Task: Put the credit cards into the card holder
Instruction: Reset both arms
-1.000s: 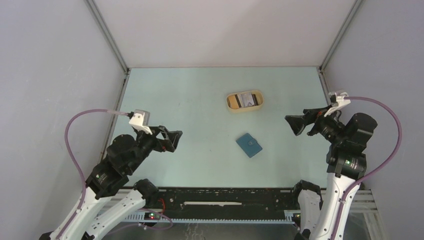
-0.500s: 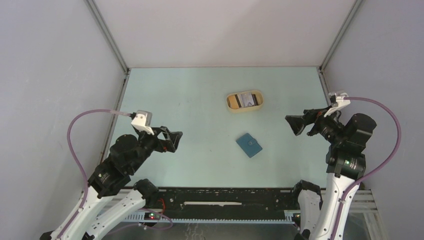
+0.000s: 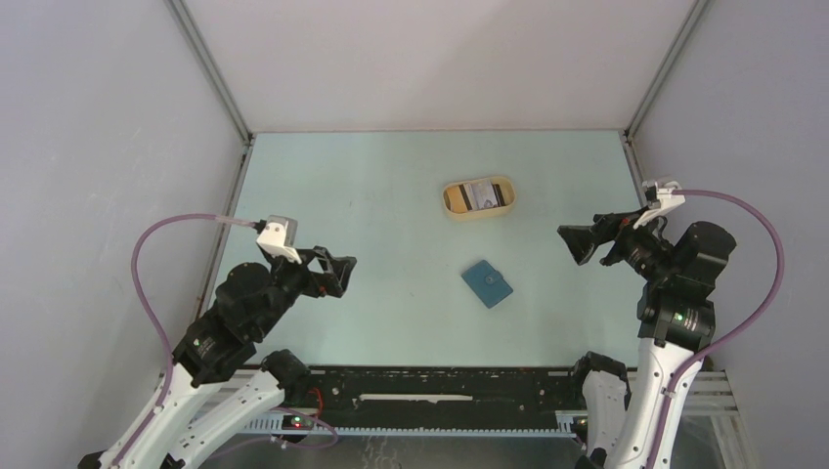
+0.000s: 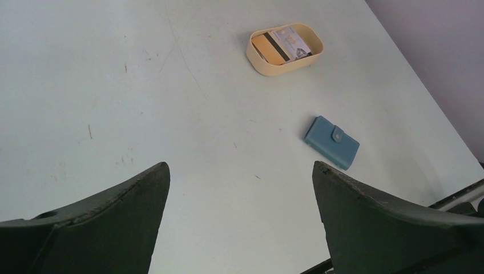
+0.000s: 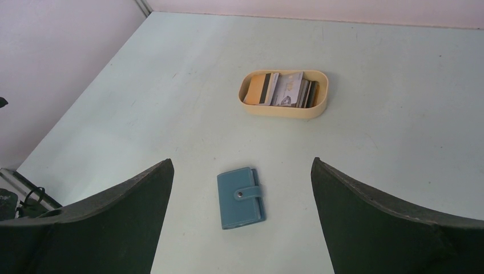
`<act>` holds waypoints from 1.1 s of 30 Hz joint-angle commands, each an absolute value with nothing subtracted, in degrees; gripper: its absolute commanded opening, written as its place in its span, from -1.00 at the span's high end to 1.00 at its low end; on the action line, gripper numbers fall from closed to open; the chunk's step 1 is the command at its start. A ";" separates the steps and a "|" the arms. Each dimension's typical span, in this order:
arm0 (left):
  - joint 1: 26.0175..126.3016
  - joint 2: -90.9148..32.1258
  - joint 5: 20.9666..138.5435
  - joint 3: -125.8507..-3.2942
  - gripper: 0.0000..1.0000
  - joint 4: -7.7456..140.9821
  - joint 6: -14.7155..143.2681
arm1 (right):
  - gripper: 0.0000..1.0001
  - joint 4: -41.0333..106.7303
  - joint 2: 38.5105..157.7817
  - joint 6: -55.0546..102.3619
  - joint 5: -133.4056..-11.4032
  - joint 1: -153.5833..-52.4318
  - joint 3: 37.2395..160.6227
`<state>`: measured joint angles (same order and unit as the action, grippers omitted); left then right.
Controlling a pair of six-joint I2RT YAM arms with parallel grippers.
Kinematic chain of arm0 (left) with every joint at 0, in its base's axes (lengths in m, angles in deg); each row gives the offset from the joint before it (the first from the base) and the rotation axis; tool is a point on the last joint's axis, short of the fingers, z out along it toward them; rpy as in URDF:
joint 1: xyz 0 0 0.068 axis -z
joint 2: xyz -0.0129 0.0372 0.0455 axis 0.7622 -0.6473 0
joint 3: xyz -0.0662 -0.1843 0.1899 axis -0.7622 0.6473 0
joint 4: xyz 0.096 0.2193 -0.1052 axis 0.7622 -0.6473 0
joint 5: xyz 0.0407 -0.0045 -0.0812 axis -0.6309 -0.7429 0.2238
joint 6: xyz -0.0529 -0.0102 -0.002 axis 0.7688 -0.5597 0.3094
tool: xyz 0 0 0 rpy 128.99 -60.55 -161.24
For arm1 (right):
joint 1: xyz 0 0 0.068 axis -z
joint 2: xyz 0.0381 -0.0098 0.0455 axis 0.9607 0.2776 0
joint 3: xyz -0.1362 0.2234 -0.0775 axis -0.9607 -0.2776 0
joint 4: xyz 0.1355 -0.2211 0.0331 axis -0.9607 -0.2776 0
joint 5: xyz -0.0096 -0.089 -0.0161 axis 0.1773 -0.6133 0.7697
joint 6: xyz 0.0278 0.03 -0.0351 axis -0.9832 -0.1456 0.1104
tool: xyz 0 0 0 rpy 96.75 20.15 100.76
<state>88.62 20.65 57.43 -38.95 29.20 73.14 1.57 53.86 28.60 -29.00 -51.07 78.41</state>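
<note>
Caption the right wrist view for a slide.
Open right tool facing the closed blue card holder; credit cards in the tan tray.

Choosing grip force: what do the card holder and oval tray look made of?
Card holder: likely leather or faux leather, matte, with rounded edges and a snap tab. Tray: probably plastic, smooth tan, with a uniform moulded rim.

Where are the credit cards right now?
In the top view the credit cards lie in the tan oval tray, slightly right of the table's centre, just beyond the closed blue wallet.
</note>
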 commanded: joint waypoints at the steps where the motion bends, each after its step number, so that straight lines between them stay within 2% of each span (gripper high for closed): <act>1: 88.11 20.61 56.12 -37.67 -1.00 30.23 71.65 | -0.99 3.21 53.64 28.18 -29.20 -50.84 78.09; 33: 85.15 19.57 57.82 -37.40 -1.00 30.32 71.59 | -0.99 4.00 54.17 28.80 -29.49 -51.64 77.02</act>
<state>85.98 20.14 57.17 -38.53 29.23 73.12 2.48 53.95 28.62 -29.04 -51.40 77.27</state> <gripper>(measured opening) 0.996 0.993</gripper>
